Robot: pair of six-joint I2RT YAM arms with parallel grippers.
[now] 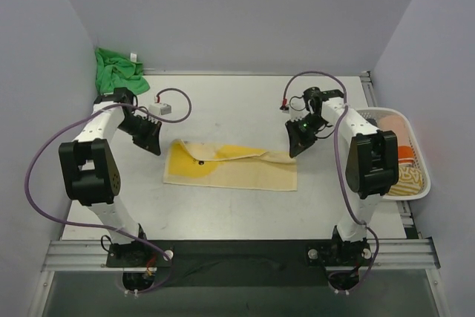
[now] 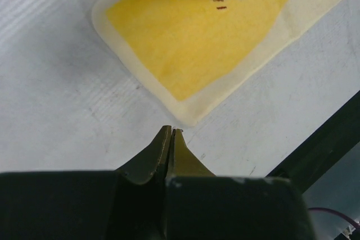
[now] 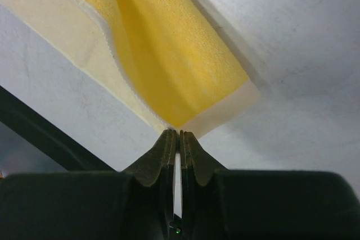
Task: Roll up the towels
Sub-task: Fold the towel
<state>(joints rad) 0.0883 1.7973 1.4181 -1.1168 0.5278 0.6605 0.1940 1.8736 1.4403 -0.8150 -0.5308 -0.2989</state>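
The pale yellow towel [image 1: 230,172] lies mostly flat mid-table, its far edge partly folded over. My right gripper [image 1: 295,148] is at its far right corner. In the right wrist view the jaws [image 3: 179,133] are closed on the tip of that corner, and the towel [image 3: 169,54] is raised a little there. My left gripper [image 1: 154,142] is shut and empty just left of the towel. In the left wrist view its tips [image 2: 170,130] stop just short of a flat towel corner [image 2: 191,37]. The green towel [image 1: 117,70] lies bunched at the back left.
A white slatted basket [image 1: 386,111] holding orange and striped cloths stands at the right edge. A small white box [image 1: 159,108] on a purple cable lies behind the left gripper. Walls close the back and sides.
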